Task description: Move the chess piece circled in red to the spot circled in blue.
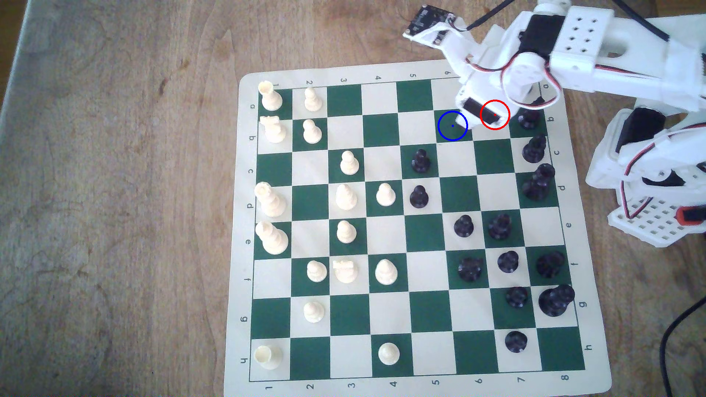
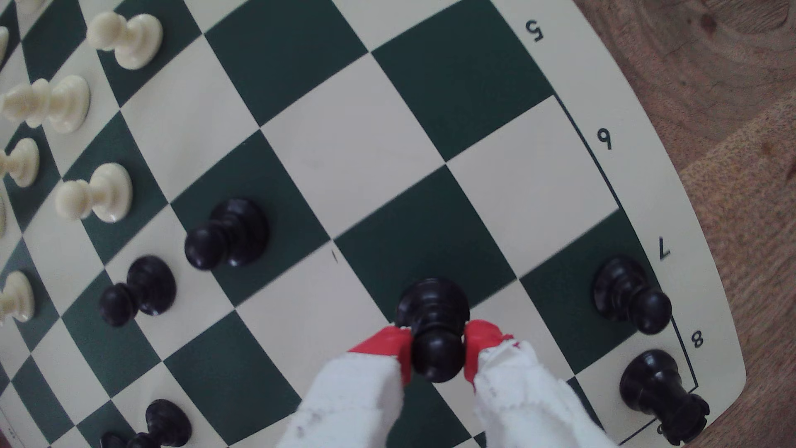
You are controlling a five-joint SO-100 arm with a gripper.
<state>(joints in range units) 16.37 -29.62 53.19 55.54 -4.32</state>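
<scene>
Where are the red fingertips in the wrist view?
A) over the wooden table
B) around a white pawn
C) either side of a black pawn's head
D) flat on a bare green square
C: in the wrist view the gripper has one red fingertip on each side of the black pawn, right at its round head.

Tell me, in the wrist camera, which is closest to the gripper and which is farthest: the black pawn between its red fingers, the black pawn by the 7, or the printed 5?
1. The chess piece, held in the gripper.
2. The black pawn by the 7, at the board's edge nearby.
3. The printed 5, farther along the border.
</scene>
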